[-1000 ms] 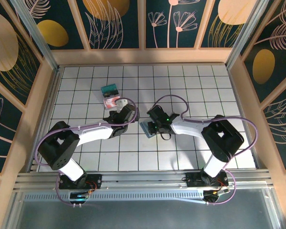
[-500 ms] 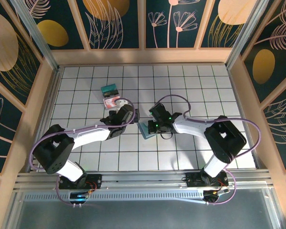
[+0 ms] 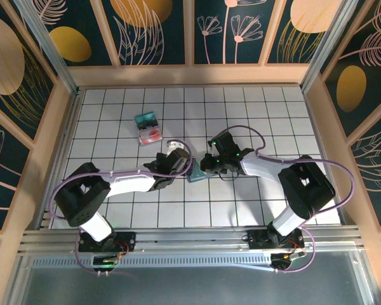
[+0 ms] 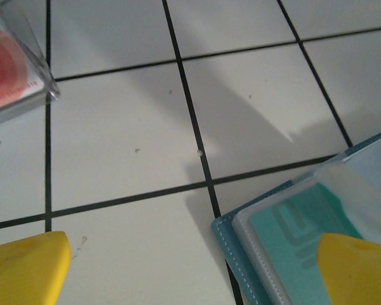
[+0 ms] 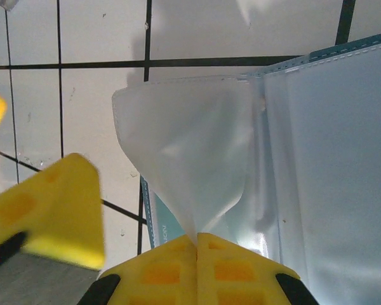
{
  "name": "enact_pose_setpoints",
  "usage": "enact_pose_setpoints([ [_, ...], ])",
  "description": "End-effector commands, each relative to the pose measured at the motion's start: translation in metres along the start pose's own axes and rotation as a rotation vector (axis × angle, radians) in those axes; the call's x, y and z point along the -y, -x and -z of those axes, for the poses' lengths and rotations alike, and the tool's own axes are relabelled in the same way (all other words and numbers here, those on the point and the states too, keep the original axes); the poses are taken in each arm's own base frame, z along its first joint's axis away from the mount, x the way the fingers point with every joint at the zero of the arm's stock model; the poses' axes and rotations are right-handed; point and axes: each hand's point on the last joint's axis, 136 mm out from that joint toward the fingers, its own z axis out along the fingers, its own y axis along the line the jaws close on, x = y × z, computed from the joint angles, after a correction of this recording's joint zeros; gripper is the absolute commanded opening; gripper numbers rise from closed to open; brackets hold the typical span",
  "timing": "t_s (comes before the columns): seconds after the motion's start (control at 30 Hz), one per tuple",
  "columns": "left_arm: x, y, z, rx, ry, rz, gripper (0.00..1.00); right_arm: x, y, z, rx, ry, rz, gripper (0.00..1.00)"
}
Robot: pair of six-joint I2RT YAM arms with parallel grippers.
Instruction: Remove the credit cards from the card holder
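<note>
The slate-blue card holder (image 3: 194, 172) lies open on the tiled floor between my two grippers. My right gripper (image 5: 197, 240) is shut on a clear plastic sleeve (image 5: 184, 146) of the holder (image 5: 330, 159), and the pinch pulls the sleeve up into a peak. A sliver of a teal credit card (image 5: 163, 227) shows beneath it. My left gripper (image 4: 190, 273) is open, low over the floor. Its right fingertip (image 4: 359, 270) is over the holder's corner (image 4: 227, 244), where a teal credit card (image 4: 292, 232) sits inside a clear pocket. The grippers (image 3: 185, 166) (image 3: 207, 166) nearly meet above the holder.
A clear plastic case with teal and red-pink parts lies on the tiles behind the left arm. The red-pink part (image 4: 9, 76) sits at the upper left of the left wrist view. Wooden walls (image 3: 63, 127) ring the white tiled floor.
My right gripper has shut onto the clear sleeve and drawn it up. The left arm has swung right and forward, bringing its open gripper to the holder's left edge.
</note>
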Motion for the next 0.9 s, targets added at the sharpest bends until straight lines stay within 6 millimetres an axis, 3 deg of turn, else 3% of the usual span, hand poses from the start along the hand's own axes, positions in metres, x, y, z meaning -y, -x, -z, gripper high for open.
enact_pose_setpoints([
  [0.0, 0.010, 0.010, -0.005, 0.022, -0.025, -0.018, 0.99, -0.009, 0.003, 0.007, 0.014, 0.070, -0.012, 0.02],
  [0.27, 0.018, -0.008, -0.019, -0.029, -0.030, -0.071, 0.99, -0.010, 0.003, 0.005, 0.018, 0.098, -0.026, 0.02],
  [0.43, 0.028, -0.008, -0.026, -0.028, -0.035, -0.093, 0.99, -0.013, 0.007, 0.010, 0.035, 0.107, -0.020, 0.03],
  [0.67, 0.039, 0.001, -0.029, -0.014, -0.048, -0.095, 0.99, -0.014, 0.016, 0.026, 0.085, 0.080, -0.004, 0.28],
  [0.87, 0.047, 0.002, -0.032, -0.025, -0.053, -0.134, 0.99, 0.007, 0.031, 0.054, 0.193, -0.097, -0.009, 0.37],
])
